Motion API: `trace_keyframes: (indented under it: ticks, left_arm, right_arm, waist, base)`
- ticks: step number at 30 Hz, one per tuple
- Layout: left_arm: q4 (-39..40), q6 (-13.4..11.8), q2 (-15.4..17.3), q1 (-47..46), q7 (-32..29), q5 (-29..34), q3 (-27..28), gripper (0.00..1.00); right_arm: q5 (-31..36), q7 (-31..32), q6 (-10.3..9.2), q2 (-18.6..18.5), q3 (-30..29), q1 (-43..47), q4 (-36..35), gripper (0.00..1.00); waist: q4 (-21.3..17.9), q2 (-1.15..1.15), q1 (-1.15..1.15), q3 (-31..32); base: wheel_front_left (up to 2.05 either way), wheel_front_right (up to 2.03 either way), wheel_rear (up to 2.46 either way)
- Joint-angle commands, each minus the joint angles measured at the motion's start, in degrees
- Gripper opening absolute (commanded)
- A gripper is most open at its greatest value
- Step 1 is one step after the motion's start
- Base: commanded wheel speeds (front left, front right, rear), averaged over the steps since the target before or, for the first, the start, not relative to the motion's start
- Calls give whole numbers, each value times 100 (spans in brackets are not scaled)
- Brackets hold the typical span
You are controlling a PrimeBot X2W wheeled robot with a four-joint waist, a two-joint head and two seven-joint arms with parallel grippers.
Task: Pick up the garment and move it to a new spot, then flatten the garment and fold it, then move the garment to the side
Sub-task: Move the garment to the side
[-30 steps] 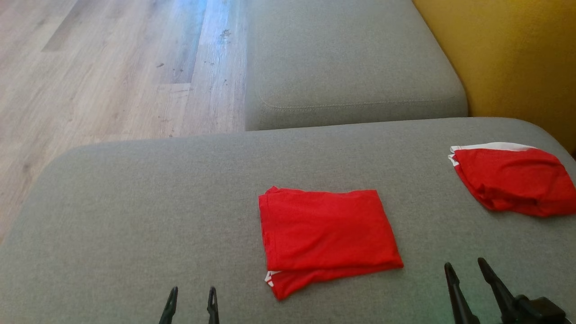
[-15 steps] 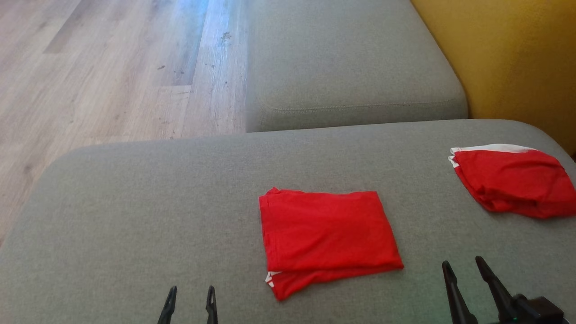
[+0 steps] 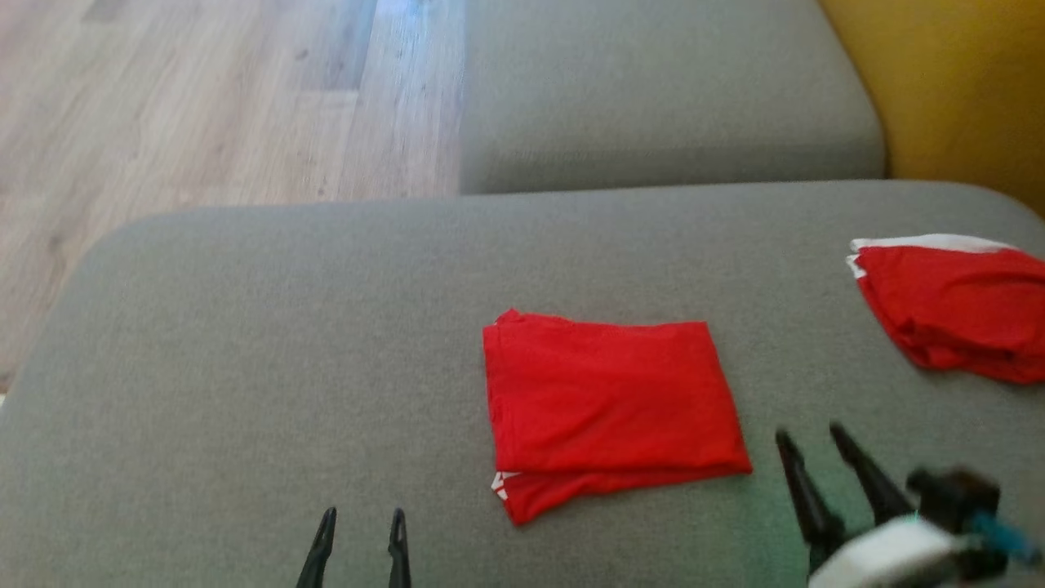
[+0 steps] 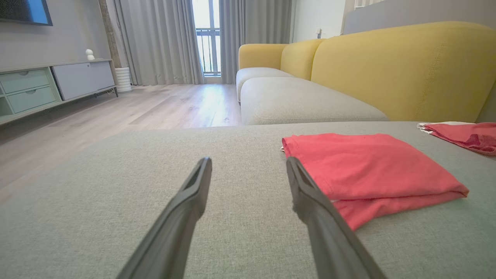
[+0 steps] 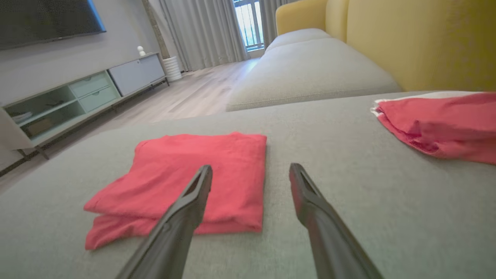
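Note:
A red garment (image 3: 612,400) lies folded into a neat rectangle on the grey cushion (image 3: 245,367), a white-trimmed edge peeking out at its near left corner. My left gripper (image 3: 362,516) hovers open near the front edge, left of the garment (image 4: 368,166); its open fingers (image 4: 248,161) hold nothing. My right gripper (image 3: 810,434) is open just off the garment's near right corner, apart from the cloth. In the right wrist view the open right gripper (image 5: 251,167) points past the garment's right edge (image 5: 193,174).
A second red garment with white trim (image 3: 955,310) lies loosely bunched at the cushion's far right (image 5: 441,124). Another grey seat cushion (image 3: 669,90) lies beyond, with a yellow backrest (image 3: 963,90) on the right. Wooden floor (image 3: 163,106) drops off to the left.
The head camera has shifted, so the whole picture moved. Relative to the folded garment, my right gripper has come forward and left, closer to its near right corner. Both garments lie unchanged.

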State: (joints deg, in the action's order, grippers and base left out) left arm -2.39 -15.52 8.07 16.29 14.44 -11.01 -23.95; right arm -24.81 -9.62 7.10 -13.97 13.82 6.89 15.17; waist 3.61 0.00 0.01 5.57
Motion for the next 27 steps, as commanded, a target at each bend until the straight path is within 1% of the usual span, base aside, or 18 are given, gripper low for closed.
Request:
trace_keyframes:
  ticks: [1,5,9,13,15,18,20,27]
  left_arm:
    - [186,28,-103,-396,56,49,182,100]
    - [118,99,-159,-564,56,96,103,100]
    - [52,156,-210,-723,56,141,31,100]
    - [22,183,-265,-917,56,196,-9,100]
    - [-4,204,-293,-1016,56,234,-48,100]
    - [-41,239,-329,-1155,56,315,-131,100]
    - [-60,257,-350,-1218,56,358,-181,100]
    - [-148,248,-379,-1363,56,549,-288,100]
  right_arm:
    - [-202,80,39,-204,114,-440,-152,100]
    - [-1242,743,39,-637,377,-938,-59,100]
    - [-2370,1435,39,-1094,519,-1319,83,100]
    - [-3409,2118,39,-1423,639,-1622,215,100]
    - [-3813,2346,39,-1543,676,-1746,295,100]
    - [-4206,2616,39,-1681,790,-1893,459,100]
    - [-4413,2759,39,-1701,861,-1993,598,100]
    - [-4749,3031,39,-1632,1213,-2270,979,100]
  waist:
    - [80,0,-1,-157]
    - [211,0,-1,-378]
    - [355,0,-1,-578]
    - [478,0,-1,-856]
    - [541,0,-1,-975]
    - [627,0,-1,-1114]
    - [666,0,-1,-1173]
    - [747,0,-1,-1247]
  base:
    - [0,0,0]
    - [0,0,0]
    - [0,0,0]
    - [0,0,0]
    - [0,0,0]
    - [0,0,0]
    - [0,0,0]
    - [0,0,0]
